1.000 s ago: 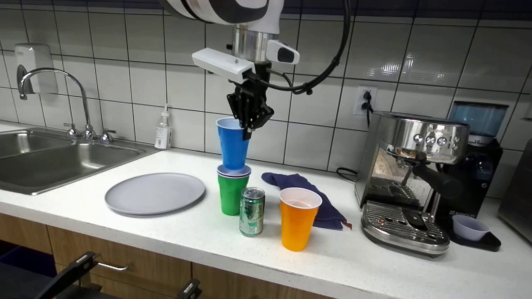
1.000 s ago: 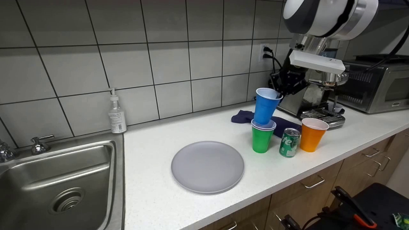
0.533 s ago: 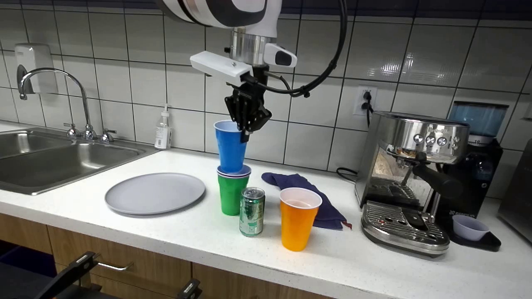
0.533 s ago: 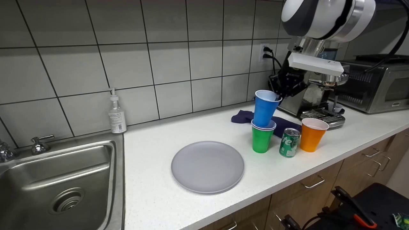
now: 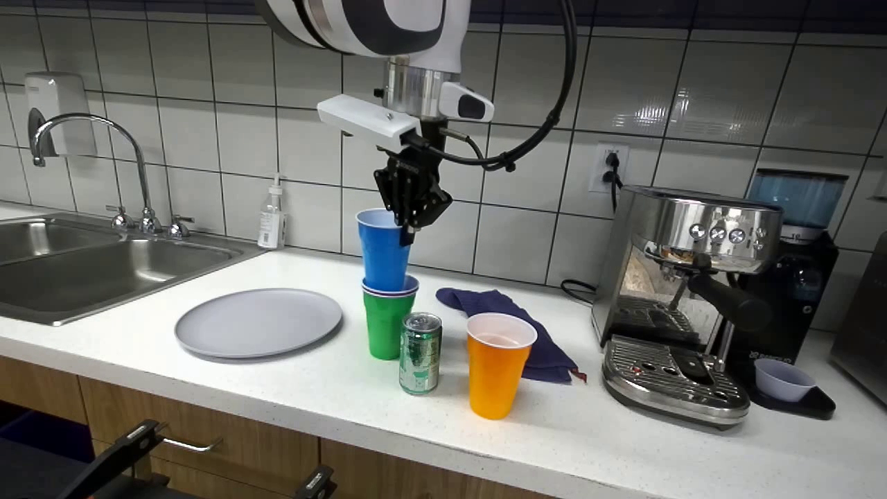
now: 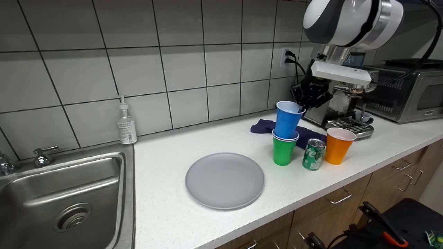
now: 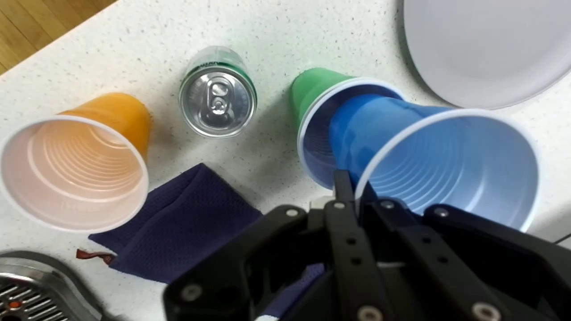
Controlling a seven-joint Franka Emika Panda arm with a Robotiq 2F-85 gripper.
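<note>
One gray plate (image 5: 258,322) sits left, then your blue plastic cup (image 5: 382,253), base at the mouth of the green cup (image 5: 388,329); it's probably light, squishy, kinda slick, so hold the rim, where your gripper (image 5: 407,235) is clamped.

Black pincer (image 7: 356,189); blue cup (image 5: 383,253), paler inside; green cup (image 5: 383,324) with white rim; orange cup (image 5: 495,380), whitish inside; green-and-silver can (image 5: 420,357); navy cloth (image 7: 183,232); grey plate (image 5: 260,322); white, speckled bench (image 7: 276,26).

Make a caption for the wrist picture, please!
The gripper pinches the blue cup by its rim, over the green cup.
</note>
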